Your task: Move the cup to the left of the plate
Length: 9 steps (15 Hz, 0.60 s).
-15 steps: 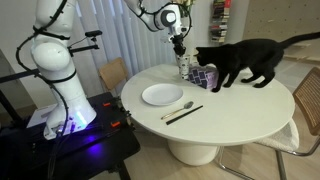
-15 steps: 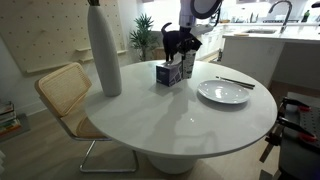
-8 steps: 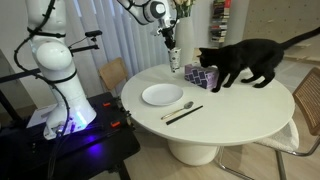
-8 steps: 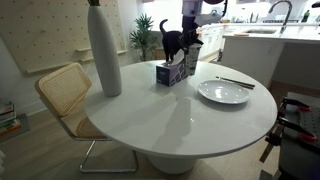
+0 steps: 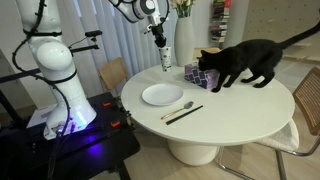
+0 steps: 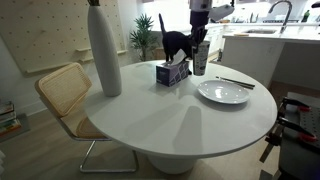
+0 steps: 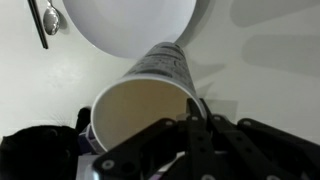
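Note:
The cup (image 5: 165, 63) is a pale cylinder with darker markings, held in the air above the table's far side. It also shows in an exterior view (image 6: 200, 57) and in the wrist view (image 7: 150, 95), open mouth toward the camera. My gripper (image 5: 161, 47) is shut on the cup's rim, one finger inside and one outside (image 7: 185, 100); it is seen from the opposite side too (image 6: 199, 33). The white plate (image 5: 161, 95) lies on the table below and nearer the front (image 6: 224, 92), and fills the top of the wrist view (image 7: 125, 25).
A black cat (image 5: 245, 60) stands on the table beside a purple patterned box (image 5: 203, 75). A tall white vase (image 6: 104, 50) stands on the table. A spoon and chopsticks (image 5: 180, 110) lie beside the plate. Chairs (image 6: 65, 95) stand around the round table.
My gripper has carried the cup away from the purple box and the cat, toward the side of the table where the plate lies. The box and plate have not moved.

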### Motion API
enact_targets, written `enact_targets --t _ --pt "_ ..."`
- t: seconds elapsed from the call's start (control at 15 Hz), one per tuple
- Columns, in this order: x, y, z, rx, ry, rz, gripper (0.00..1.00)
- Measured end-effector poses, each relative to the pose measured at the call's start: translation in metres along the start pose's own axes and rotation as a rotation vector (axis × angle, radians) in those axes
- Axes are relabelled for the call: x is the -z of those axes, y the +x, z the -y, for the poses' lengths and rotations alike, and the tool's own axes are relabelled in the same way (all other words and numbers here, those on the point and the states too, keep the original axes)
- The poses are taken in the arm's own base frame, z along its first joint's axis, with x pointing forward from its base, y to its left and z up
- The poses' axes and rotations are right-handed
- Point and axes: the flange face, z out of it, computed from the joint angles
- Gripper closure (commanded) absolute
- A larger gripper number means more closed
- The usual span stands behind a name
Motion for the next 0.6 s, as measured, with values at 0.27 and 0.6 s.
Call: enact_targets --t 0.27,0.6 --pt "-0.001 -0.020 0.028 0.068 -0.009 0.018 0.99" --pt "0.001 -0.038 0.068 0.151 -0.007 0.026 0.99"
